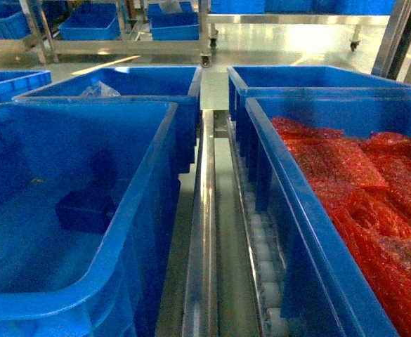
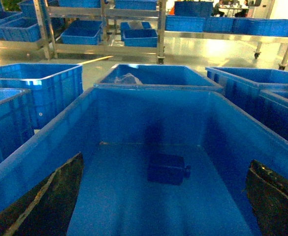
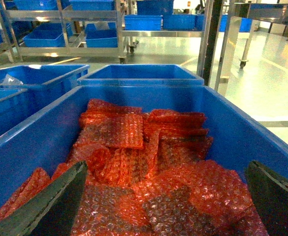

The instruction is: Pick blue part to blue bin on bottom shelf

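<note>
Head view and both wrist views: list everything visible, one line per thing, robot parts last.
blue part: one, dark navy, lying on the floor of the blue bin.
blue bin: one, bright blue, near left.
packet crate: one, bright blue, near right.
red bubble-wrap packets: many, red, heaped in the packet crate.
rear crates: several, blue, behind the near pair.
divider rail: one, steel, between the near crates.
white rollers: a row, right of the rail.
left gripper: open, fingers dark, above the blue bin.
right gripper: open, above the packets.
</note>
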Controlling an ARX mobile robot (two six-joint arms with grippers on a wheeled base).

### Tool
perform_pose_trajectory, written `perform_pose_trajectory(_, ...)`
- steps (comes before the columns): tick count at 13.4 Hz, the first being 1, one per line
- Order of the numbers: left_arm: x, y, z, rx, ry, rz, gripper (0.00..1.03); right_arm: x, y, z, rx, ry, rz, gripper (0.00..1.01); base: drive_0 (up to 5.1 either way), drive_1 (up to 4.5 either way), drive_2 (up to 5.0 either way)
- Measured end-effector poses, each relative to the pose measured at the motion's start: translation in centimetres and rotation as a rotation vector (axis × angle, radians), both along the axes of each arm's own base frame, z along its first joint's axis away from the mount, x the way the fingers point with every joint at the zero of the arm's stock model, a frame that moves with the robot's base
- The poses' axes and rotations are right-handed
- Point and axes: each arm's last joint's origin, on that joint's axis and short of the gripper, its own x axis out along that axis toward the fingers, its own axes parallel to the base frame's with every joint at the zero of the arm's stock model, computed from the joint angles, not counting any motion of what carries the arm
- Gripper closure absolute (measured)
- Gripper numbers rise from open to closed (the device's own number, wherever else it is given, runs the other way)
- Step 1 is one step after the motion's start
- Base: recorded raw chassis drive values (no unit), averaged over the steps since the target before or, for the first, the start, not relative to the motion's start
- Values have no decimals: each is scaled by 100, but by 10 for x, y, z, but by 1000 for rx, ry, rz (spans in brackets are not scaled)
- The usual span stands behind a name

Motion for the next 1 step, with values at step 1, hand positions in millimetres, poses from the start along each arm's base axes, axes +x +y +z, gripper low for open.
perform_pose_trajectory(1,0,0,0,0,0,0,5,0,0,0,0,0,0,3,0,0,0)
